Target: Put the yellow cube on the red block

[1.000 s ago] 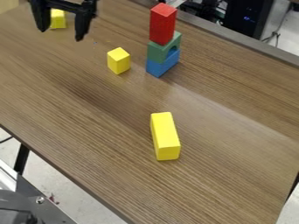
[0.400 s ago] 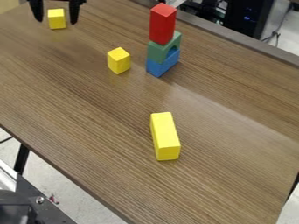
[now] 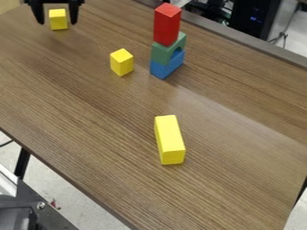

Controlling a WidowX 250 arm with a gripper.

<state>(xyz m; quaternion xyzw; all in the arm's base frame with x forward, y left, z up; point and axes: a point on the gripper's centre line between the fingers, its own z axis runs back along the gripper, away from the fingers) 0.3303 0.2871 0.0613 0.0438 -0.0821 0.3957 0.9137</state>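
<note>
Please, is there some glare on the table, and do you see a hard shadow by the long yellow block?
Camera view: pale, soft-edged sheen on the table, running from below the block stack towards the right; no hard shadow visible by the long yellow block.

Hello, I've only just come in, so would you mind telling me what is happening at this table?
The robot's gripper is at the far left of the table, its open fingers on either side of a small yellow cube, probably about to grasp it. The red block stands atop a green block and a blue one, with nothing on it yet.
</note>
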